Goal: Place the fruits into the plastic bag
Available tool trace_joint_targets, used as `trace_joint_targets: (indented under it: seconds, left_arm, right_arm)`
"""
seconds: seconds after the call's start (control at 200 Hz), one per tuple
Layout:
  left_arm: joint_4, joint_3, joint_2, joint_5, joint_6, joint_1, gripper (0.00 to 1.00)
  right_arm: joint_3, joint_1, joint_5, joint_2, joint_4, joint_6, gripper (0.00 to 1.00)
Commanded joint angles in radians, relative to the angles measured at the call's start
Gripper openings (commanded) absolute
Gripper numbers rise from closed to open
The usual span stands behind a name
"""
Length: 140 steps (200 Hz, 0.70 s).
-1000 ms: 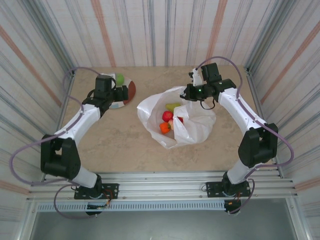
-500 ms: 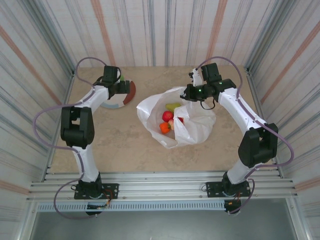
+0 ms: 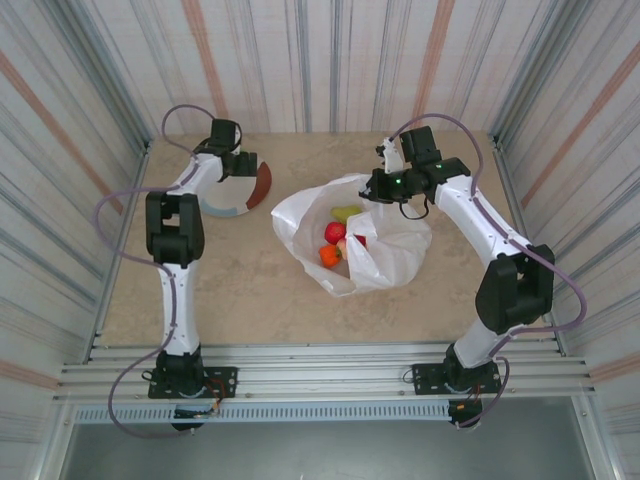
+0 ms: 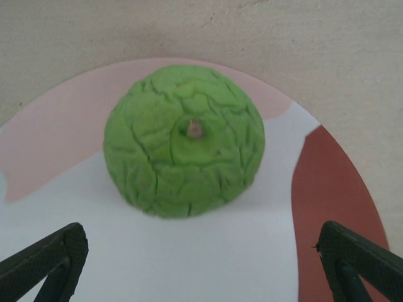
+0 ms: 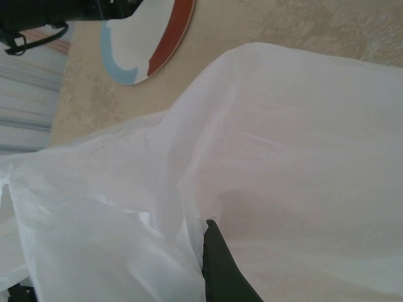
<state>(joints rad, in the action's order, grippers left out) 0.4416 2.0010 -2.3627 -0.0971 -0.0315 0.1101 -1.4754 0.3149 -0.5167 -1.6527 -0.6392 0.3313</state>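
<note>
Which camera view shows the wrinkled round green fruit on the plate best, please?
Left wrist: the wrinkled round green fruit sits close and unobstructed. In the other two views the left arm covers it.

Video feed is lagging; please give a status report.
Left gripper open, aimed at green fruit on plate. Right gripper shut on plastic bag. Other fruits inside. Nothing in the way.

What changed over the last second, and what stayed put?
The left gripper reached farther out over the plate and now stands open just short of the green fruit, gripping nothing. The right gripper stays shut on the plastic bag at its rim, and the fruits inside have not moved.
</note>
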Motion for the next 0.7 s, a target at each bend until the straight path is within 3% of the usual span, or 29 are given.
trace_joint_targets:
  seconds: [0.0,0.451,0.696]
  left_arm:
    - [0.077,0.098,-0.050,-0.019,0.054,-0.012,0.98]
    - [0.139,0.363,-0.232,-0.050,0.174,-0.012,0.97]
    - [0.143,0.462,-0.314,-0.058,0.250,-0.013,0.86]
  right_arm:
    - [-0.034,0.003,0.001,-0.019,-0.013,-0.012,0.00]
    - [-0.047,0.001,-0.002,-0.053,-0.008,-0.014,0.00]
    - [-0.028,0.002,0.002,-0.051,-0.006,-0.009,0.00]
